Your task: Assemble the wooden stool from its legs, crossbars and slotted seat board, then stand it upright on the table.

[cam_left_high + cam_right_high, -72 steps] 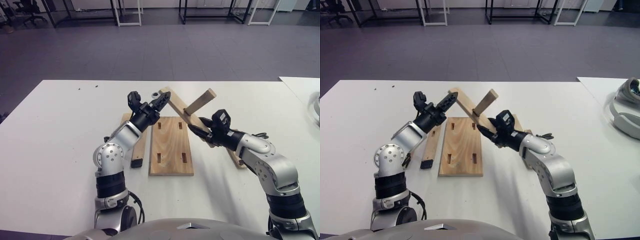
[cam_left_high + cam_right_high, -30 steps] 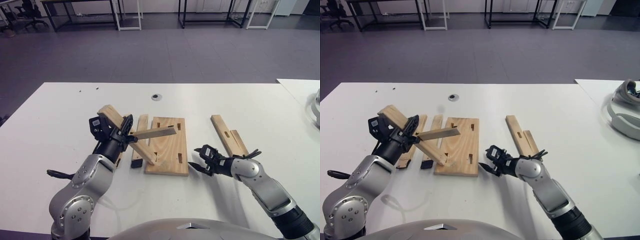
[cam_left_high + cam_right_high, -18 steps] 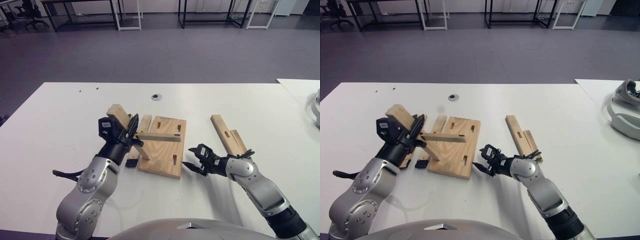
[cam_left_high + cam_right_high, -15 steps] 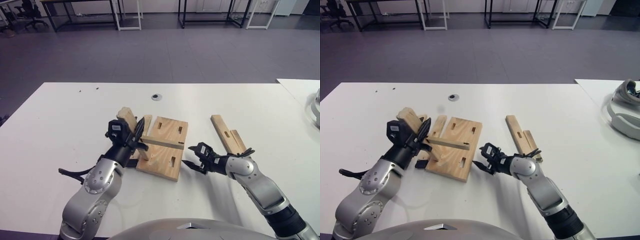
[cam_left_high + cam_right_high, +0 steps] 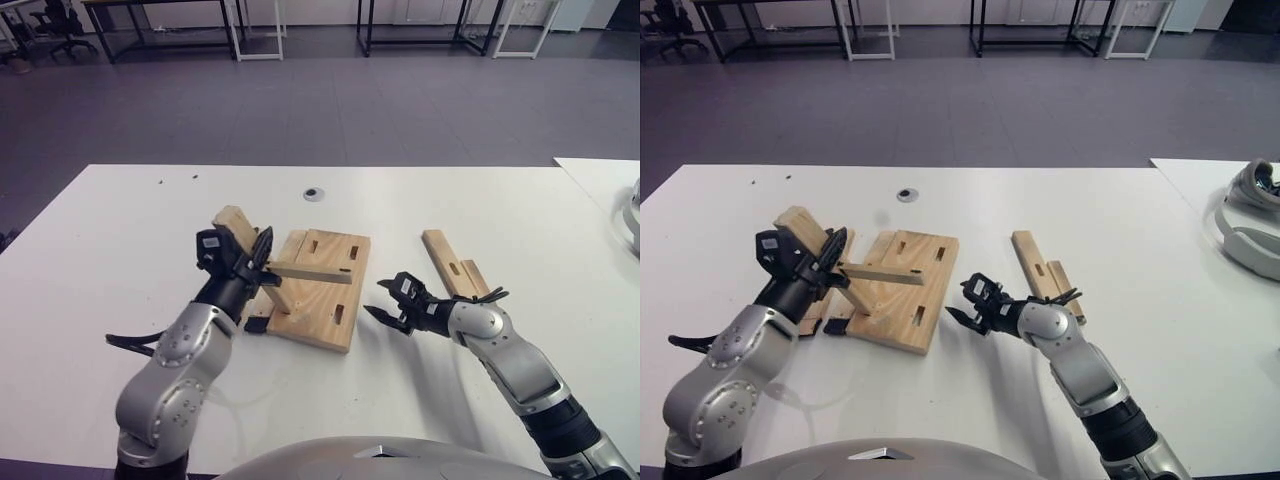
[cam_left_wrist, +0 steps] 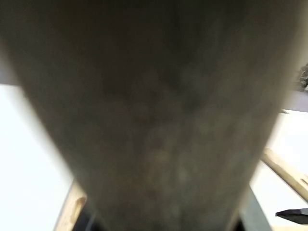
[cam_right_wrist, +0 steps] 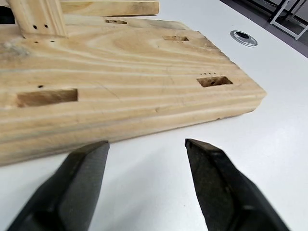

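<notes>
The slotted seat board [image 5: 322,292] lies flat on the table, turned at a slant. My left gripper [image 5: 258,262] is shut on a wooden leg [image 5: 236,226] that slopes down to the board's left edge. A crossbar [image 5: 312,273] sticks out of that leg over the board. In the left wrist view blurred wood [image 6: 154,120] fills the frame close up. My right gripper [image 5: 386,306] hovers open just off the board's right edge, fingers [image 7: 77,183] spread with the board [image 7: 120,86] before them. Two more wooden pieces [image 5: 445,263] lie to the right. Another leg [image 5: 291,246] lies beside the board.
The dark end of the leg lying beside the board shows by the board's near left corner. A black round disc [image 5: 314,193] lies farther back on the white table [image 5: 120,230]. A headset [image 5: 1252,215] rests on the neighbouring table at the right.
My left gripper has drawn the leg and crossbar a little to the left and back. The seat board has shifted slightly. My right gripper has come down by the board's right edge, now open.
</notes>
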